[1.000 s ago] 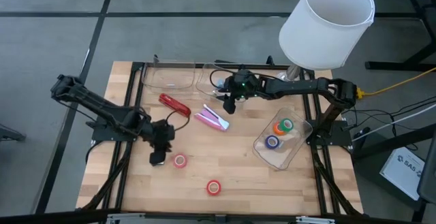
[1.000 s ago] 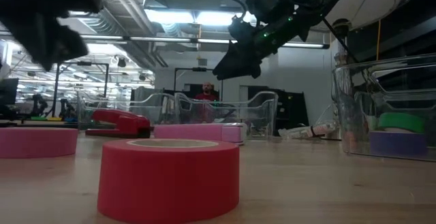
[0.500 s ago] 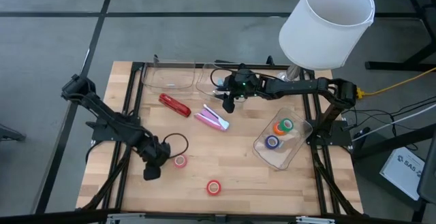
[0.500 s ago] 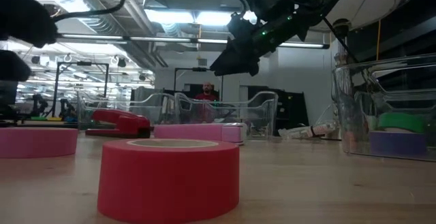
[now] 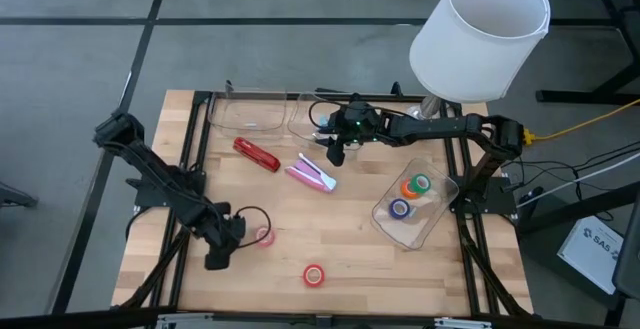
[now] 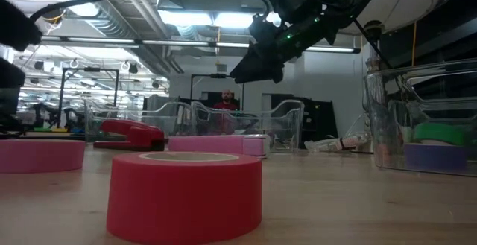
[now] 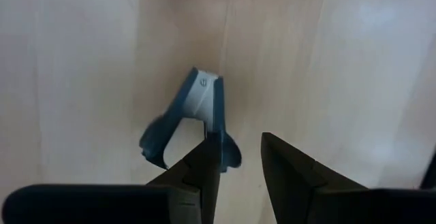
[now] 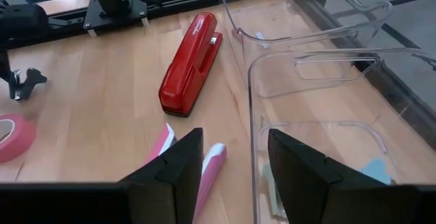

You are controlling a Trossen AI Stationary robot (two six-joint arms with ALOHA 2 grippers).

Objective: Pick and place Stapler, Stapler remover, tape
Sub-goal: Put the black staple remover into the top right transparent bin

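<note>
A small blue-grey staple remover (image 7: 194, 108) lies on the wood, also seen in the right wrist view (image 8: 24, 81). My left gripper (image 7: 238, 142) is open right at it, near the table's near-left part (image 5: 215, 259), beside a pink tape roll (image 5: 263, 236). A red tape roll (image 5: 314, 275) lies flat toward the near edge. The red stapler (image 5: 256, 154) and pink stapler (image 5: 312, 175) rest flat mid-table. My right gripper (image 8: 235, 176) is open, raised (image 6: 257, 62) above the pink stapler's far end. My left gripper comes from above. One finger (image 7: 208, 163) overlaps the staple remover's wide jaw end (image 7: 228, 152) in the wrist view. I cannot tell whether it touches. The remover lies flat on the table, mostly outside the gap between the fingers.
A clear bin (image 5: 385, 219) at the right holds orange, green (image 5: 415, 185) and blue (image 5: 401, 208) tape rolls. Two clear bins (image 5: 245, 114) (image 8: 306, 88) stand along the far edge. A white lamp shade (image 5: 480, 29) hangs over the far-right corner.
My left gripper has moved from beside the pink tape toward the table's near-left corner, most of the way in the first half second. The right arm has kept still, and the staplers and tapes have stayed put.
</note>
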